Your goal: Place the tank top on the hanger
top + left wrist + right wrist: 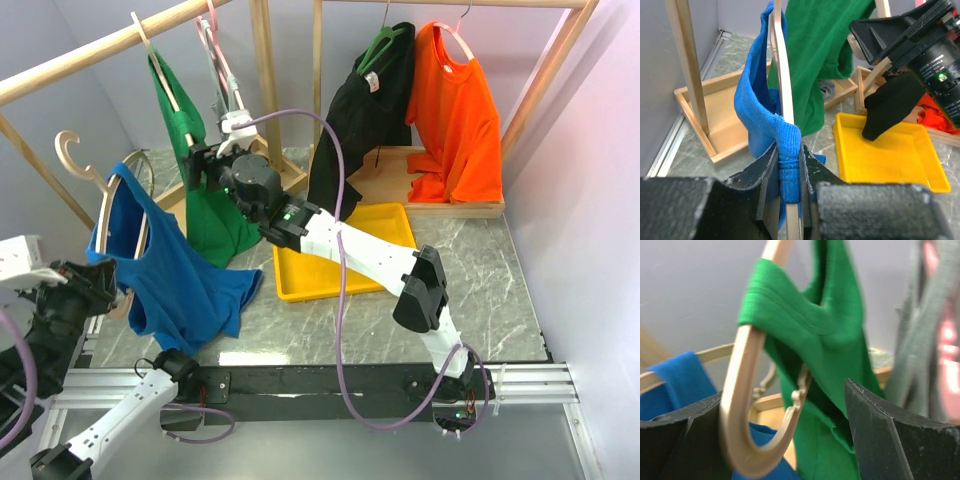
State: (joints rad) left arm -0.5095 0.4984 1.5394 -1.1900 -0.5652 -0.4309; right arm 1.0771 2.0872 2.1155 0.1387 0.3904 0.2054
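Observation:
The royal-blue tank top (pixel 175 280) hangs over the pale wooden hanger (pixel 105 215) at the left, its curved hook (pixel 72 150) pointing up below the rail. My left gripper (pixel 100 288) is shut on the hanger's lower edge with a blue strap pinched over it. The left wrist view shows the strap (pixel 789 150) folded over the thin hanger (pixel 781 65) between the jaws. My right gripper (pixel 203 165) is open beside the green tank top (pixel 205 200). In the right wrist view, its jaws (pixel 782 390) straddle that top's beige hanger end (pixel 740 405). The blue tank top (pixel 680 380) shows behind.
A yellow tray (pixel 380 225) lies mid-table under the right arm. A black shirt (pixel 350 130) and an orange shirt (pixel 460 110) hang at the back right. A grey top (pixel 222 80) hangs beside the green one. Wooden rack rail (pixel 90 55) and uprights frame the back.

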